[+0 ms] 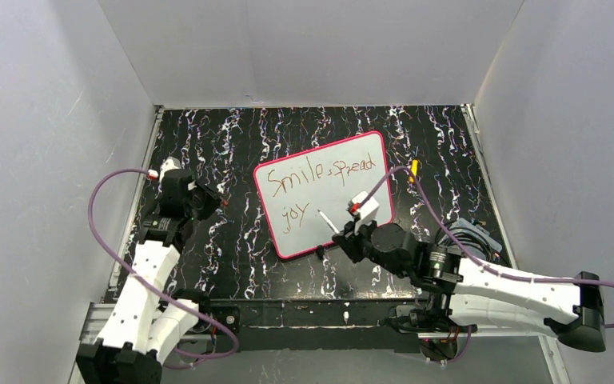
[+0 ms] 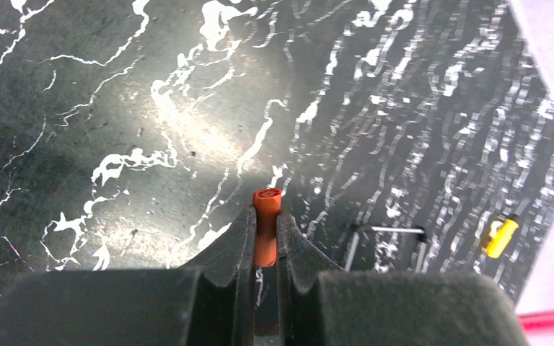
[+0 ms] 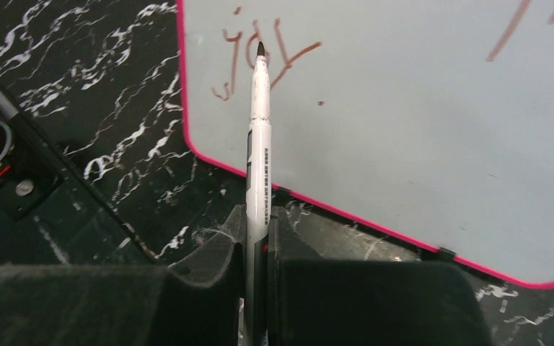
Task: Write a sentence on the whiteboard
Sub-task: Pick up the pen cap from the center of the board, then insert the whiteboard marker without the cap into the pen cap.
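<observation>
At table centre, top view: whiteboard (image 1: 312,200) lies flat, sentence (image 1: 320,178) reading "Smile, spread joy" in two lines, looks complete

Right gripper (image 1: 350,236) sits at the board's 5 o'clock corner, fingers pinched on a white marker (image 1: 328,222). Wrist view: marker (image 3: 257,144) long axis runs 6 to 12, board ahead at 12, tip at the word "joy" (image 3: 260,68). Tip well clear of the board

Left gripper (image 1: 208,200) well apart at the board's 9 o'clock, clamped on an orange-red cap (image 2: 266,223)

Judgement: right arm is the nearer; writing is done, its move is to carry the marker left to meet the cap
</observation>
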Action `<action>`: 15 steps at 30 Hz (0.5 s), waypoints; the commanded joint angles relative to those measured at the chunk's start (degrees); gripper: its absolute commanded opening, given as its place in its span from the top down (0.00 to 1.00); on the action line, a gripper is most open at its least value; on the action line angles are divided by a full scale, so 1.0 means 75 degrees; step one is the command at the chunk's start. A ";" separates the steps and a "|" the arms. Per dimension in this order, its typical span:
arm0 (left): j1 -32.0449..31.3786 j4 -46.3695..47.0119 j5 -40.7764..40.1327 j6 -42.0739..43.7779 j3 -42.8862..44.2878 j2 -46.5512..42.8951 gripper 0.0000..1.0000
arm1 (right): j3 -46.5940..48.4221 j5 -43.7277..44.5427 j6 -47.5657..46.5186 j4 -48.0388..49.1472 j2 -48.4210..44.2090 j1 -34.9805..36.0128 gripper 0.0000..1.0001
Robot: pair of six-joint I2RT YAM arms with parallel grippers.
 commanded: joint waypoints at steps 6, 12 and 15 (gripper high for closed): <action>-0.0310 -0.0388 0.1846 -0.0327 0.0437 -0.1599 1.00 | 0.1175 -0.1368 0.0931 0.1082 0.1710 0.0470 0.99; -0.0372 -0.0251 0.2547 -0.1144 0.0452 -0.2122 1.00 | 0.1729 -0.0565 0.0848 0.1527 0.2535 0.1288 0.99; -0.0438 -0.0047 0.2804 -0.1570 0.0350 -0.2253 1.00 | 0.1931 0.0368 0.0746 0.1626 0.2908 0.1767 0.99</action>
